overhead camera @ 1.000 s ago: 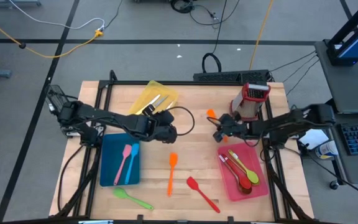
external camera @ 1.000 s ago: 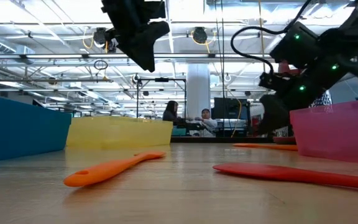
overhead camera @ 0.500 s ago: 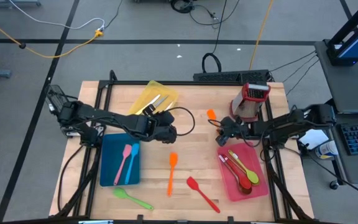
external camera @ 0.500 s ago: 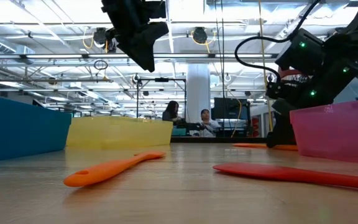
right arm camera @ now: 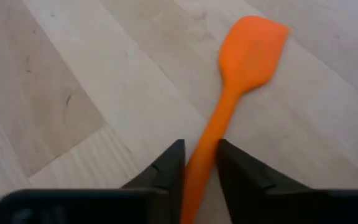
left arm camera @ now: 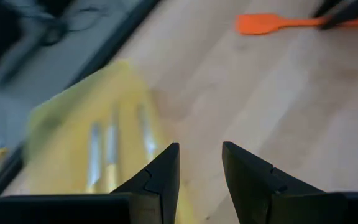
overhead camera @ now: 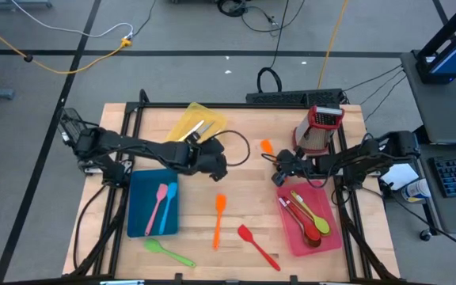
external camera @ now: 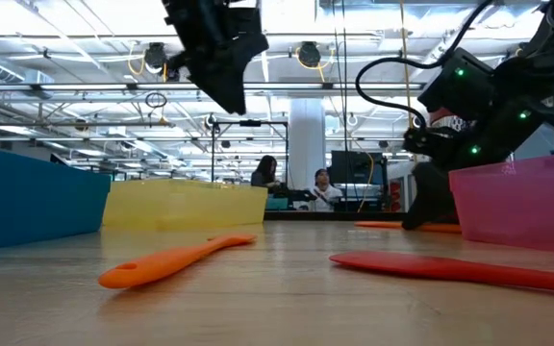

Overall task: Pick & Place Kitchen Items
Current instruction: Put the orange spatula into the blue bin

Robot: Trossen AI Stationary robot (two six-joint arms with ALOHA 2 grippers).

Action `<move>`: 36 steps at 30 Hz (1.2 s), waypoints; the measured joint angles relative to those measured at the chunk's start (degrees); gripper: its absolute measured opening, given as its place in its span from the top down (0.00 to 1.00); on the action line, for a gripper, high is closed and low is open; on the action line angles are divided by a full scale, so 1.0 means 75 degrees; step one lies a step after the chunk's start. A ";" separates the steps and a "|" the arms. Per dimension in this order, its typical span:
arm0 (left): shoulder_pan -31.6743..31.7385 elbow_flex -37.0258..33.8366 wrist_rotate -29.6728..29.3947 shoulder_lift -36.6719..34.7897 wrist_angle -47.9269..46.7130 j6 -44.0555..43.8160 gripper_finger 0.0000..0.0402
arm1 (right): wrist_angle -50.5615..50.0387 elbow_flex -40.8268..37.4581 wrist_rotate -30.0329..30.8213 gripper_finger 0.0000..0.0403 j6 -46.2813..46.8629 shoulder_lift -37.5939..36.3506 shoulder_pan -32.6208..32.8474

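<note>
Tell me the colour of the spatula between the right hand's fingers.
Orange spatula; right hand straddles its handle, clearest in the right wrist view.

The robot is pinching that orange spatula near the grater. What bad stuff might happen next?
The right gripper has its fingers around the middle of the orange spatula's handle, so the blade could sag or twist out when lifted. The box grater stands close by, so a swing might knock it. The pink tray already holds several utensils, so the spatula may land on them and hang over the rim. The left gripper waits open near the yellow tray.
</note>
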 joint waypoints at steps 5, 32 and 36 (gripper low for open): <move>0.0462 -0.0369 0.1463 0.0001 0.2162 0.1898 0.68 | -0.0023 -0.0006 0.0008 0.96 -0.0037 0.0000 0.0000; 0.1529 -0.1236 0.3446 0.0003 0.4204 0.3510 0.68 | 0.2202 -0.0038 -0.0080 0.66 -0.2401 -0.0678 0.0499; 0.1529 -0.1236 0.3446 0.0003 0.4291 0.3572 0.68 | 0.1560 -0.0029 0.0113 0.65 -0.1889 -0.0991 0.0289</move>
